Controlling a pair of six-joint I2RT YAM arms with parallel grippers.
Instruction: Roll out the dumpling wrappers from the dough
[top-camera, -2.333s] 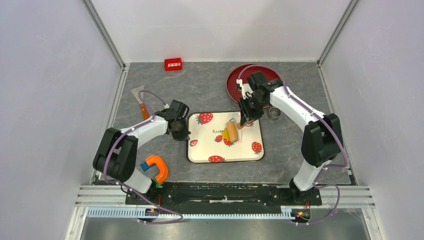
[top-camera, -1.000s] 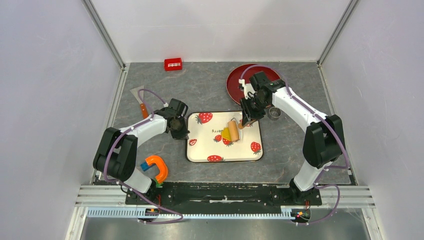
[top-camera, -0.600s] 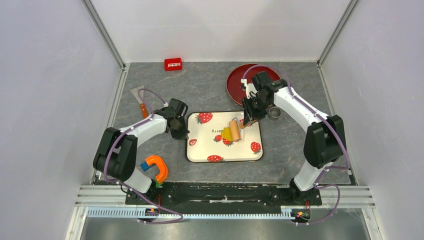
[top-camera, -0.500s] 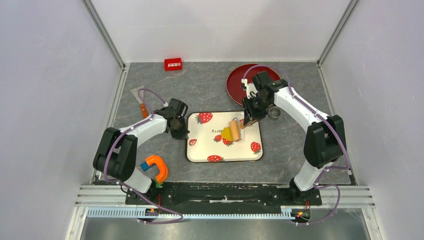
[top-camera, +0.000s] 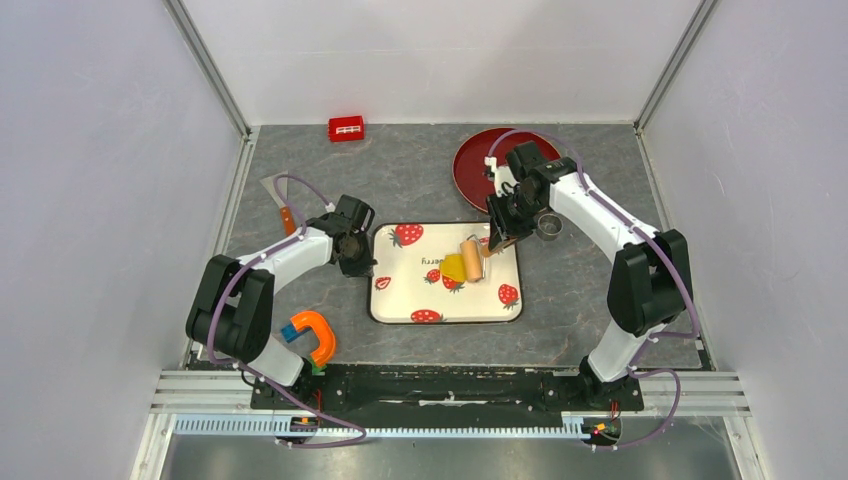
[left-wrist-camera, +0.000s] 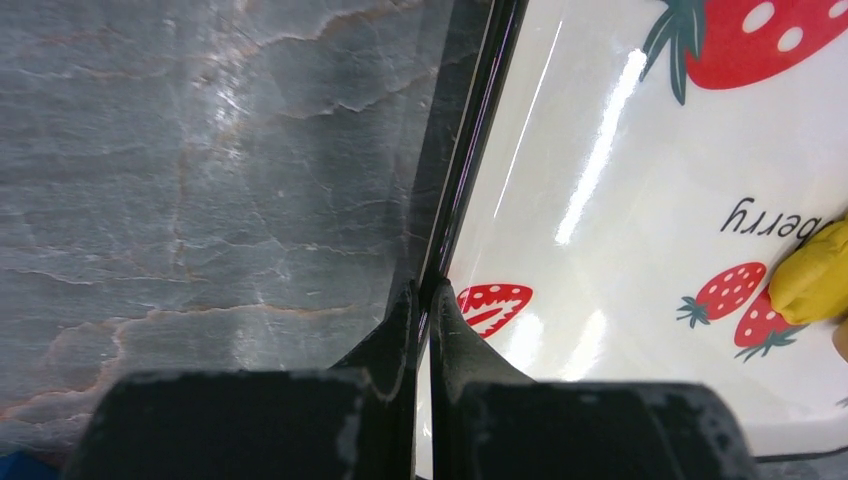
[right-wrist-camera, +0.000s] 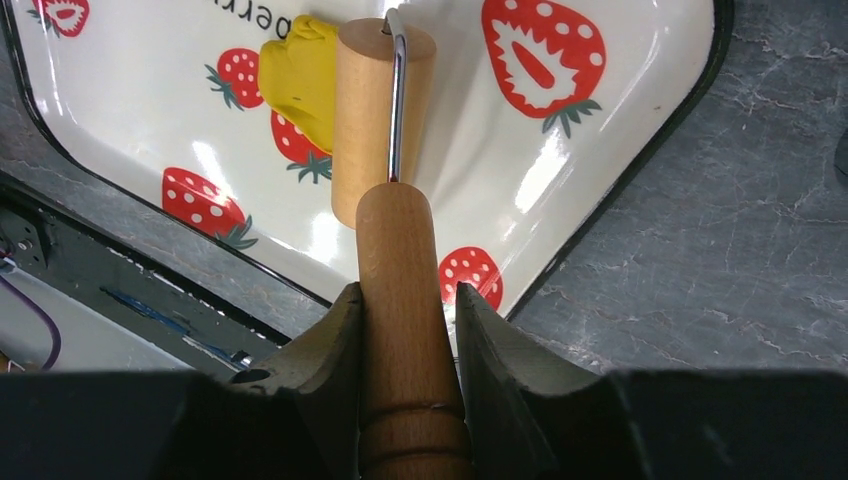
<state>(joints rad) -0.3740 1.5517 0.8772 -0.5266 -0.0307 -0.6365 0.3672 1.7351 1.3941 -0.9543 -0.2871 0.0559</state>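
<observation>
Two arms are seen at work over a strawberry-printed tray (top-camera: 440, 305) on a grey marbled table (top-camera: 400, 180). The left gripper (left-wrist-camera: 427, 300) is set at the tray's 9 o'clock edge, its fingers (left-wrist-camera: 400, 335) pressed together with the dark rim caught thinly between them. The right gripper (right-wrist-camera: 408, 300), at the tray's 2 o'clock corner, is clamped on the wooden handle of a roller (right-wrist-camera: 365, 110), one finger on each side of it. The dough (right-wrist-camera: 298, 75), a bright yellow lump, is found just right of the tray's centre, with the roller's barrel laid against its 3 o'clock side. A red plate (top-camera: 475, 165) is placed at 1 o'clock from the tray, partly covered by the right arm, and a small metal ring (top-camera: 548, 226) is seen just beside that arm at 3 o'clock.
</observation>
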